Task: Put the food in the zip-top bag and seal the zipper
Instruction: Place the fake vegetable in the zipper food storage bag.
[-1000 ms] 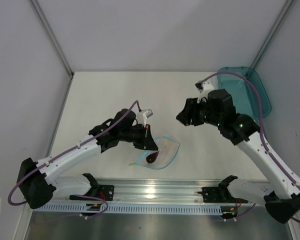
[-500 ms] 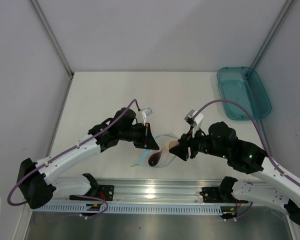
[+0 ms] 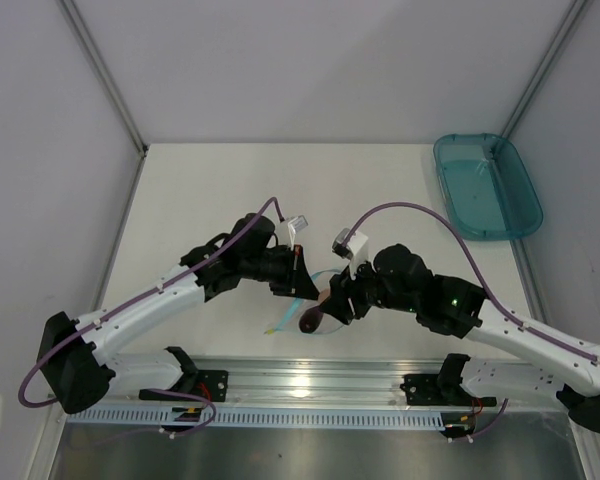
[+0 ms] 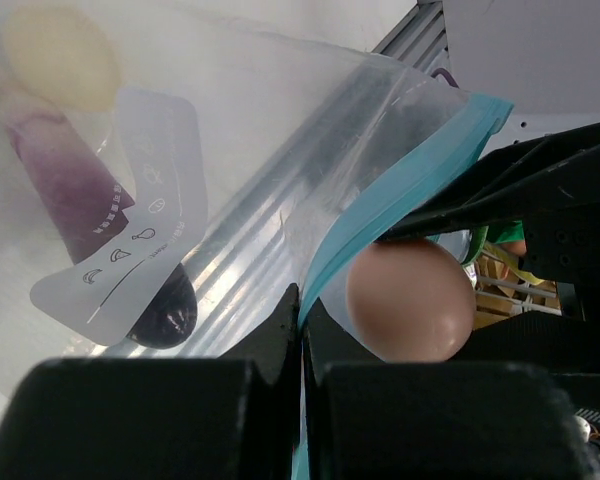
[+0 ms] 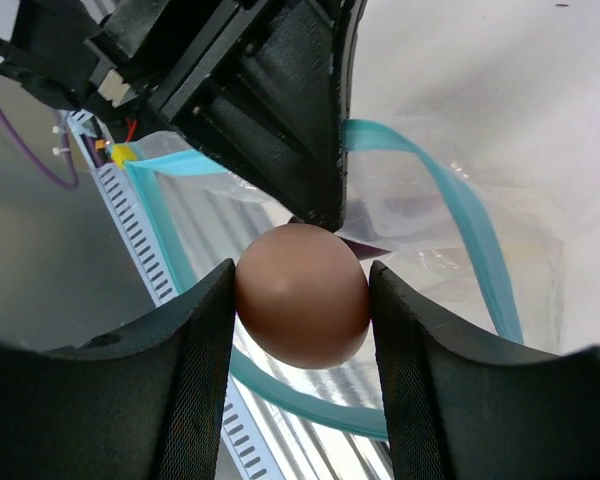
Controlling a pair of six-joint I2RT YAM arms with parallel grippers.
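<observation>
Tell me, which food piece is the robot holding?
The peach-pink egg-shaped piece, clamped in the right gripper at the mouth of the bag. The dark purple piece and the pale cream one lie inside it.

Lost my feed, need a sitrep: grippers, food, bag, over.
Left gripper shut on zipper, holding bag mouth open. Right gripper grips peach egg at the mouth. Purple piece, cream piece inside. Egg near left fingertip; nothing else in the way.

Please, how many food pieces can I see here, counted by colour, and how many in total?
Purple piece: 1
Cream piece: 1
Peach-pink piece: 1
Total: 3
</observation>
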